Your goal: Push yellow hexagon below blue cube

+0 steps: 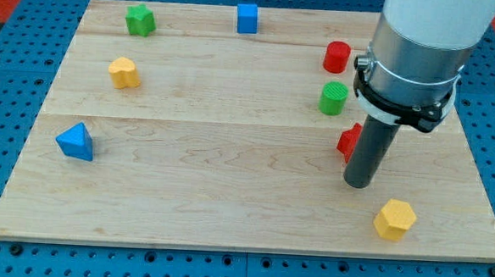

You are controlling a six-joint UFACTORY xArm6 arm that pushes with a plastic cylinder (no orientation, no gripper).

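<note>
Camera view: the pale wooden plank worktop (227,197) carries eight small coloured blocks, and positions below are referenced to the blue cube (248,18), which stands at the view's top edge of the worktop, slightly left of centre. The yellow hexagon block (394,219), the task object, lies far toward the view's bottom right of the blue cube, near the bottom edge of the worktop, well apart from the cube. My tip (359,183), the lower end of the straight dark rod beneath the grey and white arm housing, rests on the worktop just up and to the left of the yellow hexagon block, near it but not touching. No fingers are fitted to this arm, so nothing is held. A red block (347,140), partly hidden behind the rod so its shape cannot be determined, sits just beside the rod. A green cylinder (333,99) and a red cylinder (337,56) stand right of and below the cube. A green star-shaped block (139,19) lies left of the cube, a second yellow block (124,72) lower left, and a blue triangular block (76,141) further lower left.
</note>
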